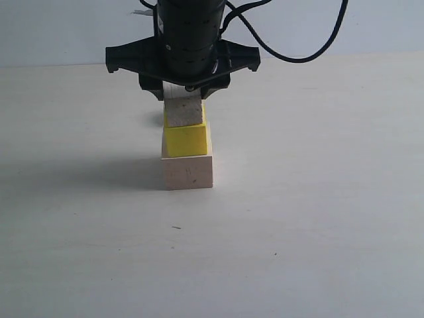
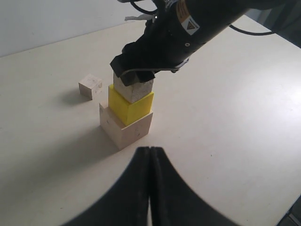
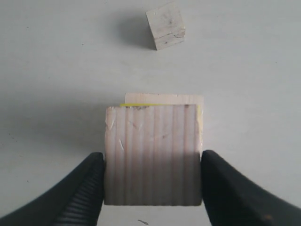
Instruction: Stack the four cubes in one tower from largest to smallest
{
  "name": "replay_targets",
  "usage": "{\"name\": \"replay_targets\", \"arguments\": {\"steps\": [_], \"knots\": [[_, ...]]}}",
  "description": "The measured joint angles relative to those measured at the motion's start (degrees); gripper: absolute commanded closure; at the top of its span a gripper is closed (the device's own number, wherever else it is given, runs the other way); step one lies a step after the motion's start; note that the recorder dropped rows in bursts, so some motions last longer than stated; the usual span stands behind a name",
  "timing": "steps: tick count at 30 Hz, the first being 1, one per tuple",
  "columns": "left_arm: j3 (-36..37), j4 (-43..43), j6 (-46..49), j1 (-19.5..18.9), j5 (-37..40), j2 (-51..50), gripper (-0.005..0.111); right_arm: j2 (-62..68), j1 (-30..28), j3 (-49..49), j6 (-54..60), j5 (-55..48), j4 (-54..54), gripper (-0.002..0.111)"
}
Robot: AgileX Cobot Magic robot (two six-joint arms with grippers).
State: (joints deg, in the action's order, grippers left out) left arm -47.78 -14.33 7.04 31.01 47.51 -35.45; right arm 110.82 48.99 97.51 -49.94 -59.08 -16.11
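Note:
The largest pale wood cube (image 1: 188, 172) sits on the table with the bright yellow cube (image 1: 187, 139) on top of it. A smaller pale wood cube (image 1: 183, 111) rests on the yellow one, a little off square. My right gripper (image 3: 153, 162) comes down from above and is shut on this smaller cube (image 3: 153, 155), its fingers (image 3: 89, 179) pressed to two opposite sides. The tiny pale wood cube (image 2: 90, 86) lies alone on the table behind the tower (image 2: 127, 110). My left gripper (image 2: 150, 149) hovers shut and empty in front of the tower.
The pale tabletop (image 1: 318, 218) spreads all round the stack. The right arm's black body and cable (image 1: 291, 56) hang over the tower. The tiny cube (image 3: 165, 26) lies a short way from the stack; a wall rises behind the table.

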Motion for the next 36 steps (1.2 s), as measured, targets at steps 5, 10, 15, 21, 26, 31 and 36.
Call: {"name": "replay_targets", "arguments": {"steps": [5, 10, 15, 21, 26, 31, 36], "knots": [[0.0, 0.0, 0.0, 0.0, 0.0, 0.0, 0.107, 0.0, 0.0, 0.0, -0.9, 0.0, 0.0, 0.052], [0.0, 0.0, 0.0, 0.0, 0.0, 0.0, 0.107, 0.0, 0.0, 0.0, -1.0, 0.0, 0.1, 0.051], [0.0, 0.0, 0.0, 0.0, 0.0, 0.0, 0.107, 0.0, 0.0, 0.0, -1.0, 0.0, 0.1, 0.039], [0.0, 0.0, 0.0, 0.0, 0.0, 0.0, 0.107, 0.0, 0.0, 0.0, -1.2, 0.0, 0.1, 0.035], [0.0, 0.0, 0.0, 0.0, 0.0, 0.0, 0.107, 0.0, 0.0, 0.0, -1.2, 0.0, 1.6, 0.035], [0.0, 0.0, 0.0, 0.0, 0.0, 0.0, 0.107, -1.0, 0.0, 0.0, -1.2, -1.3, 3.0, 0.035], [0.0, 0.0, 0.0, 0.0, 0.0, 0.0, 0.107, -4.8, 0.0, 0.0, -1.2, -1.5, 2.9, 0.035]]}}
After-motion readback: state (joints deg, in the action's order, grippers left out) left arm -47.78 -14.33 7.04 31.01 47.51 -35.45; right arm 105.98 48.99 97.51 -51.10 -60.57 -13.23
